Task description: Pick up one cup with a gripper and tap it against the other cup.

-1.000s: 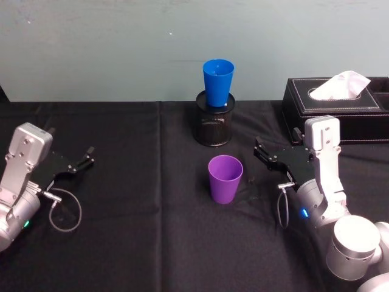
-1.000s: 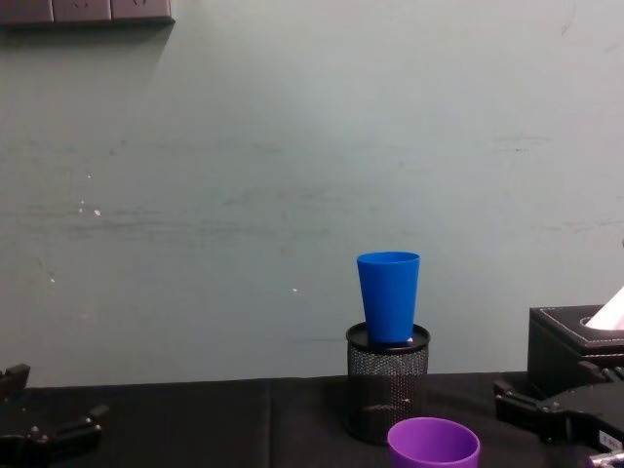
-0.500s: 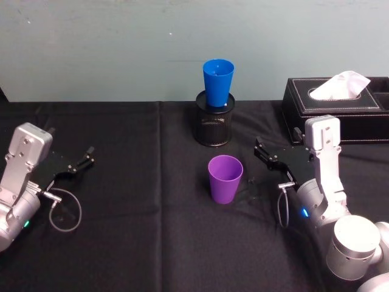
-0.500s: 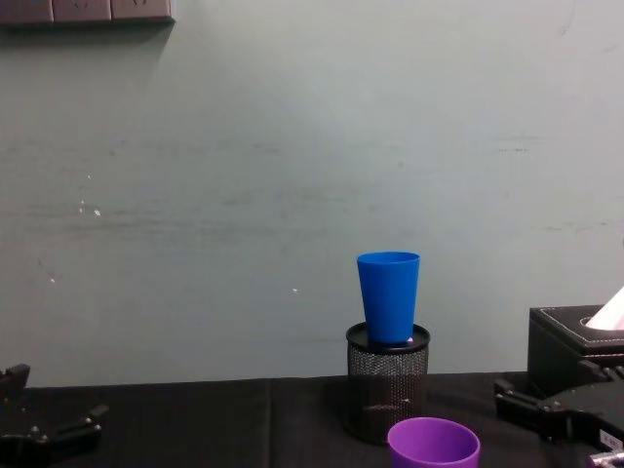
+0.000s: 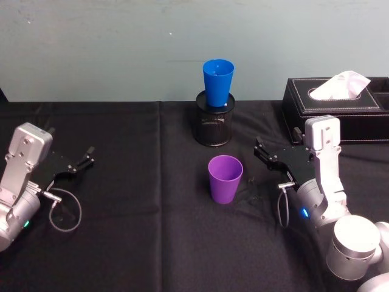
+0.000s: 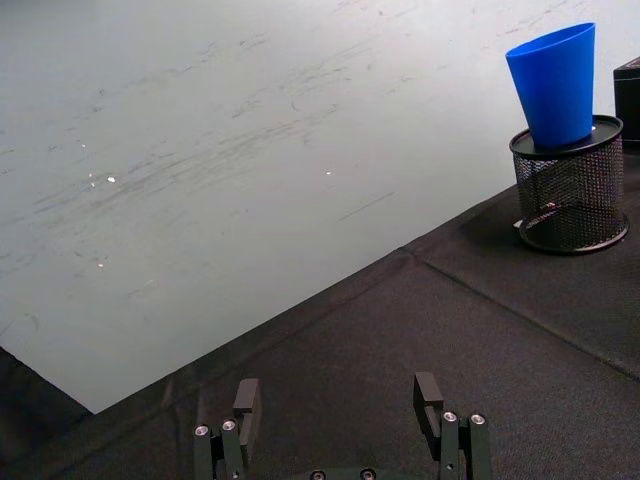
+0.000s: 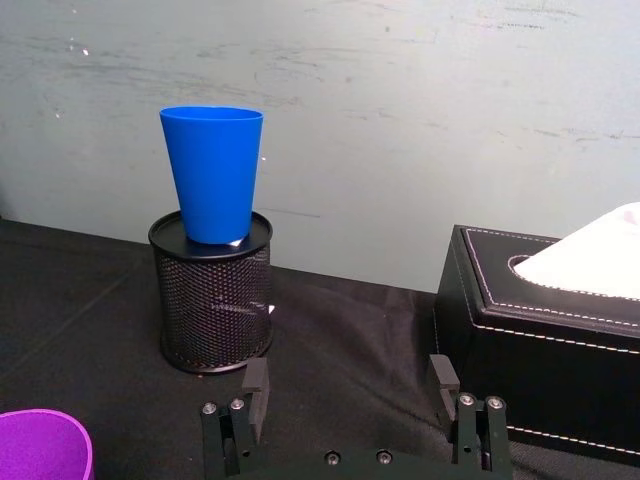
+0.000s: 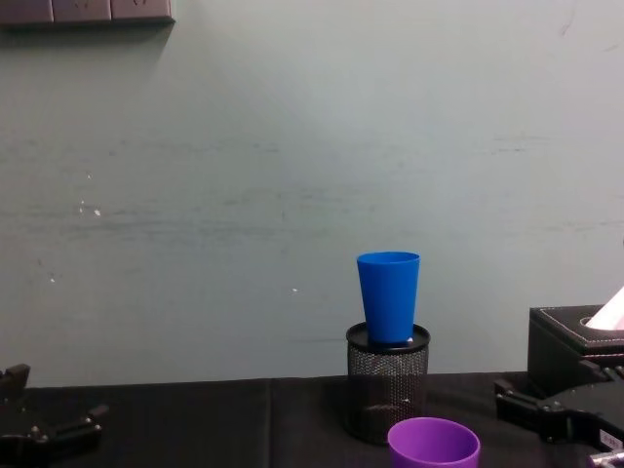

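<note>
The purple cup (image 5: pixel 225 178) is standing upright mid-bench, just left of the right gripper (image 5: pixel 262 153), whose jaws are gaping wide and empty. The blue cup (image 5: pixel 217 82) is perching on the mesh holder (image 5: pixel 214 125) farther back, raised for tapping. The right wrist view is showing that perch side-on. The left gripper (image 5: pixel 83 159) is idling far left, jaws spread.

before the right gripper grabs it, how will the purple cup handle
The purple cup looks like thin plastic and empty, so probably light and a bit flexible under a squeeze. It tapers to a narrow base, so a sideways nudge could tip it. Its smooth sloped wall may slip upward between the fingers of the open right gripper beside it.
</note>
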`<act>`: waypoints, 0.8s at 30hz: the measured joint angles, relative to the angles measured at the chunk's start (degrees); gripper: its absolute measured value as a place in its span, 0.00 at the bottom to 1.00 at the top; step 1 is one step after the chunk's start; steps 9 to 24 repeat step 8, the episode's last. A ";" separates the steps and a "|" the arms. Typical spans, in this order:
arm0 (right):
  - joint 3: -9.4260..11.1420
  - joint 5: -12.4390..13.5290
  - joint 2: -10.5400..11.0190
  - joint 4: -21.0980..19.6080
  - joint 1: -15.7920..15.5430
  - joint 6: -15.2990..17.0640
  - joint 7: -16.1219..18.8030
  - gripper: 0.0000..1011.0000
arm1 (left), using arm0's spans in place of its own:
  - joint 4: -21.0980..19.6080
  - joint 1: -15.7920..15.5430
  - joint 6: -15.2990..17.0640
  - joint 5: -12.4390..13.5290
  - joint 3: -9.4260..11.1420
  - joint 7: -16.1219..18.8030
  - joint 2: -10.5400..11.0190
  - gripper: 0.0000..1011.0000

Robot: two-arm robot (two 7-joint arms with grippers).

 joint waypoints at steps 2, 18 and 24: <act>0.00 0.00 0.00 0.00 0.00 0.00 0.00 0.99 | 0.00 0.00 0.00 0.00 0.00 0.00 0.00 0.99; 0.00 0.00 0.00 0.00 0.00 0.00 0.00 0.99 | 0.00 0.00 0.00 0.00 0.00 0.00 0.00 0.99; 0.00 0.00 0.00 0.00 0.00 0.00 0.00 0.99 | 0.00 0.00 0.00 0.00 0.00 0.00 0.00 0.99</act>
